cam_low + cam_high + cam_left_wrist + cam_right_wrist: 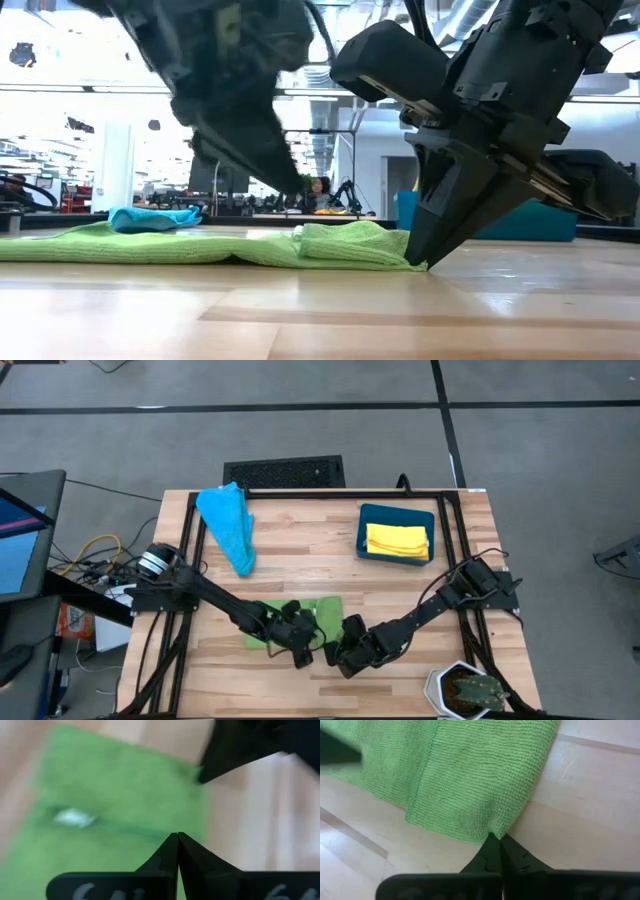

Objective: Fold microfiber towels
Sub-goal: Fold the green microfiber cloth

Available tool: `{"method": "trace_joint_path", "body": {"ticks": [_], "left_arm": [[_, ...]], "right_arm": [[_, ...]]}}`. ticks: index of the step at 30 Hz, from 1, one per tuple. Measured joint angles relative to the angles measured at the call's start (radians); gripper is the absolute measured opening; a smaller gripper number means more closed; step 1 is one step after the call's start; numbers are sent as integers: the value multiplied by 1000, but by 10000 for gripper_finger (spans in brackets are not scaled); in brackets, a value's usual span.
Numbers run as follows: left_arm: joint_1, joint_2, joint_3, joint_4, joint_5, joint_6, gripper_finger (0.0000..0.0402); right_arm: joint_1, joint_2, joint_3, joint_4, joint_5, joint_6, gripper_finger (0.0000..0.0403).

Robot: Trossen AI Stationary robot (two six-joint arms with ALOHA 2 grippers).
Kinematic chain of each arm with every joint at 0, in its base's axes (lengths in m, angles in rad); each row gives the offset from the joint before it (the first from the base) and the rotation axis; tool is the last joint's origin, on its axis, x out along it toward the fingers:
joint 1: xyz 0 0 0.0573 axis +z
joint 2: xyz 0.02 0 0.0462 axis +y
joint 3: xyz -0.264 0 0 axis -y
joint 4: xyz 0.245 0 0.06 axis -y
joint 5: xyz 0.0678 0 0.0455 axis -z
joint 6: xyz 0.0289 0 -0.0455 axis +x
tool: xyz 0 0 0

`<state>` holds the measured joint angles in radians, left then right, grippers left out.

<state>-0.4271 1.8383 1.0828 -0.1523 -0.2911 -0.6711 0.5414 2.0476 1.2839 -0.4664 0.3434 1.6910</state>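
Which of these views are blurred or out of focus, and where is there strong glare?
Left wrist view: the green towel is smeared by blur. Right wrist view: sharp, its weave shows. Low view: the near left gripper is soft and the bright room behind glares. High view: even light, no glare.

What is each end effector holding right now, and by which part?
The right end effector is shut on the green towel, pinching a corner at its edge. The left end effector is shut over the towel; whether it grips cloth cannot be told.
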Motion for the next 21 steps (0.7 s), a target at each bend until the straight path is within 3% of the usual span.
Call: {"method": "trace_joint_path", "body": {"ticks": [3, 6, 13, 21], "left_arm": [[-8, -30, -5, -117, -77, -5, 0], [-24, -30, -36, -125, -110, -34, 0], [-29, -15, -150, 16, -111, -163, 0], [-22, 8, -216, 203, -54, -204, 0]], "right_arm": [[0, -4, 0, -4, -1, 0, 9], [0, -8, 0, -8, -3, -9, 10], [-17, -21, 71, -156, -1, -89, 8], [-56, -23, 191, -283, 3, -268, 9]]}}
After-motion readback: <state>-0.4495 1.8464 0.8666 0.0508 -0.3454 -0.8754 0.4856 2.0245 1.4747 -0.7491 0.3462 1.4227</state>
